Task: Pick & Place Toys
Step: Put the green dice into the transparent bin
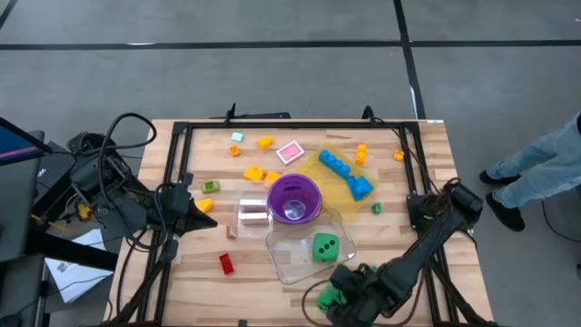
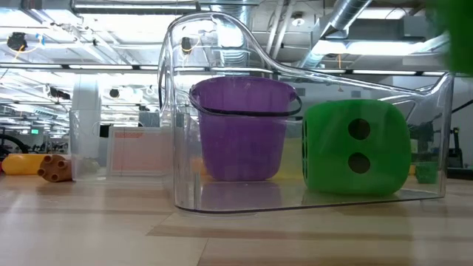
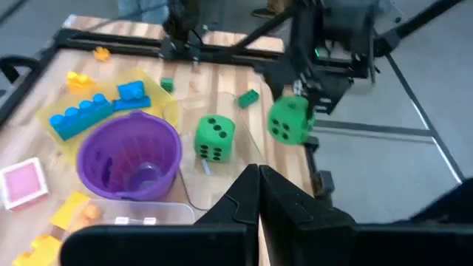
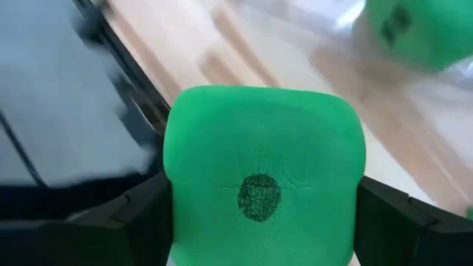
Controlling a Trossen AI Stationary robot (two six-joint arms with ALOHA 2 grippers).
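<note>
Pinched between the fingers of the right gripper (image 3: 290,122), a green dice (image 4: 264,174) is held up near the desk's (image 1: 427,272) front right edge. A second green dice (image 1: 325,247) is seen inside a clear tub (image 1: 289,262), beside a purple cup (image 1: 293,198). The left gripper's (image 3: 259,193) fingers are pressed together, holding nothing, by the desk's left side.

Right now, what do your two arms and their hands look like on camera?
Both arms are dark, jointed tubes. The left arm trails loops of black cable. The right arm is black with blocky joints; its hand has flat dark fingers.
</note>
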